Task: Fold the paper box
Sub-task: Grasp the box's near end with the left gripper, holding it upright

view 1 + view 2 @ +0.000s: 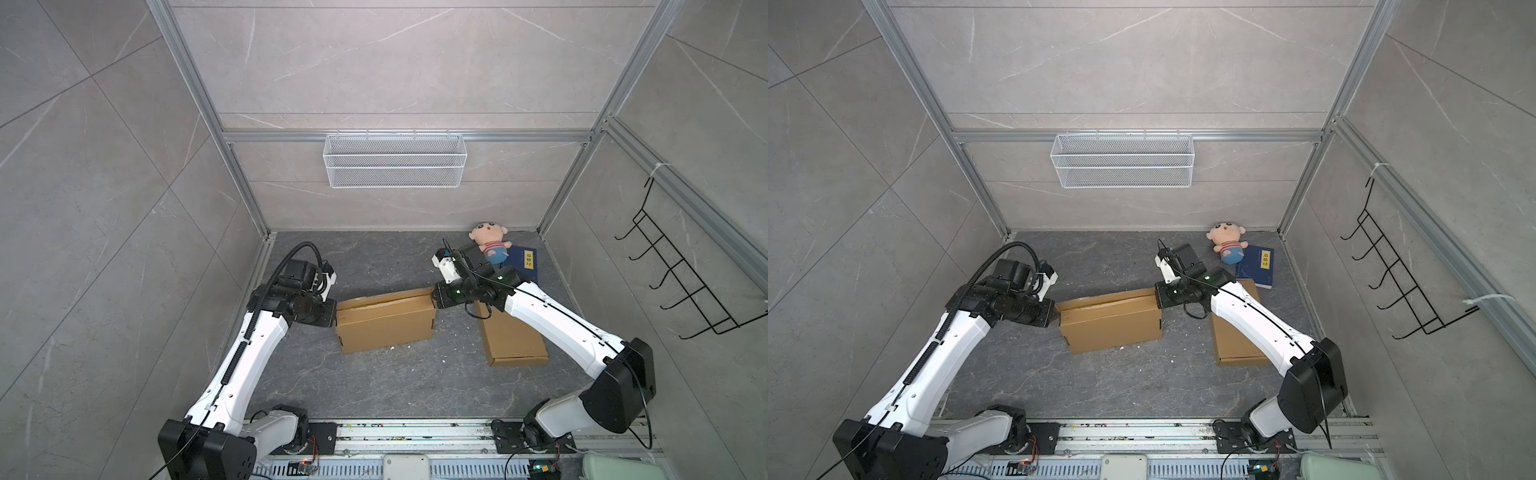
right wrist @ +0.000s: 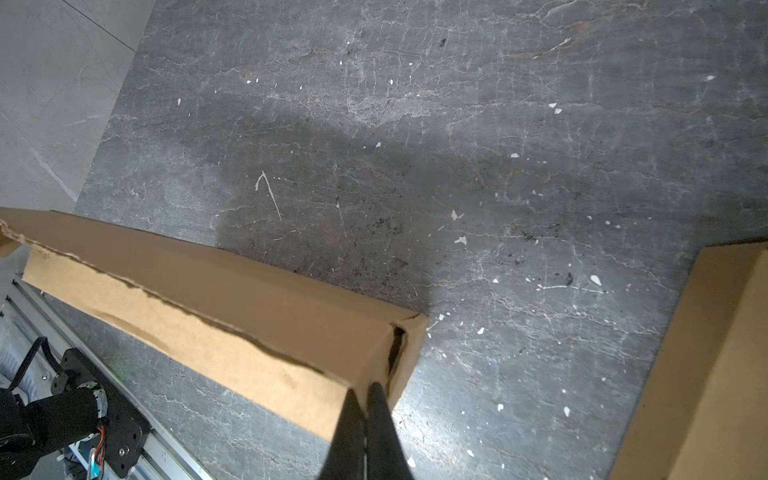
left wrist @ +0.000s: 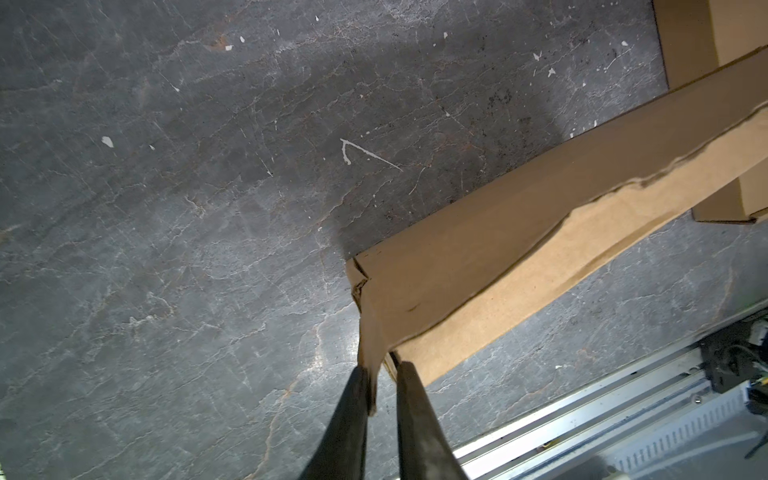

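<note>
Paper box [image 1: 384,324] was pinched at one end edge by the closed right gripper [image 2: 365,392]. Its opposite end flap was framed by the narrowed left gripper [image 3: 380,370], a slim gap being seen beside the flap, so a firm hold could not be told. The box was laid mid-way on the dark tabletop [image 1: 374,382], with a second carton [image 1: 513,340] nearby under the right arm.

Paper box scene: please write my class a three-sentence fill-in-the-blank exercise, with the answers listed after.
1. The right gripper, at one end of the paper box, is ___ (open/shut).
2. The plush doll lies beside a ___ book.
3. The ___ wire basket hangs on the back wall.
Answers: shut; blue; white.
</note>
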You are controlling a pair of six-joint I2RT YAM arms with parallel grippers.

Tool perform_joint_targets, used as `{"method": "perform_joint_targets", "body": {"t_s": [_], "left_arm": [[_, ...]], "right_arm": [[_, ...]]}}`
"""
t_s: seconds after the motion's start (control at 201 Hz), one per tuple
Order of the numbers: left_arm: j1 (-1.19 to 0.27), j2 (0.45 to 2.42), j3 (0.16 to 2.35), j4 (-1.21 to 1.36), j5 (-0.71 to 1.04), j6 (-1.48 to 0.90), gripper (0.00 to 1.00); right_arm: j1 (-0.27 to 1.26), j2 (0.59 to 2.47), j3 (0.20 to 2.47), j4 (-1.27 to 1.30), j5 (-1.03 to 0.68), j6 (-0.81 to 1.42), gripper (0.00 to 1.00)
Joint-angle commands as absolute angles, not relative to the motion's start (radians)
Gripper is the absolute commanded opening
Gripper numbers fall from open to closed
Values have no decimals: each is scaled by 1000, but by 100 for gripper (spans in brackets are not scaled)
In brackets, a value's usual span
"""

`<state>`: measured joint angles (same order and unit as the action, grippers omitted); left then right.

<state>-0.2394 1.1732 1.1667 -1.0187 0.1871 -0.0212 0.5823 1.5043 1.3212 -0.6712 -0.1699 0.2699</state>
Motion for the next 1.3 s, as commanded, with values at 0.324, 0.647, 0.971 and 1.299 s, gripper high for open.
{"method": "perform_joint_targets", "body": {"t_s": [0.324,0.647,0.971,1.299], "left_arm": [[-234,1191,1185,-1011,282,-191,13],[-233,1163,1138,-988,258,-165,12],[-233,1165,1089,-971,227,-146,10],[-233,1166,1090,-968,224,-138,10]], "right_arm": [[593,1534,1314,-725,-181,278,0],[594,1532,1308,-721,-182,282,0],[594,1532,1303,-717,-187,289,0],[594,1532,1309,-703,-213,306,0]]}}
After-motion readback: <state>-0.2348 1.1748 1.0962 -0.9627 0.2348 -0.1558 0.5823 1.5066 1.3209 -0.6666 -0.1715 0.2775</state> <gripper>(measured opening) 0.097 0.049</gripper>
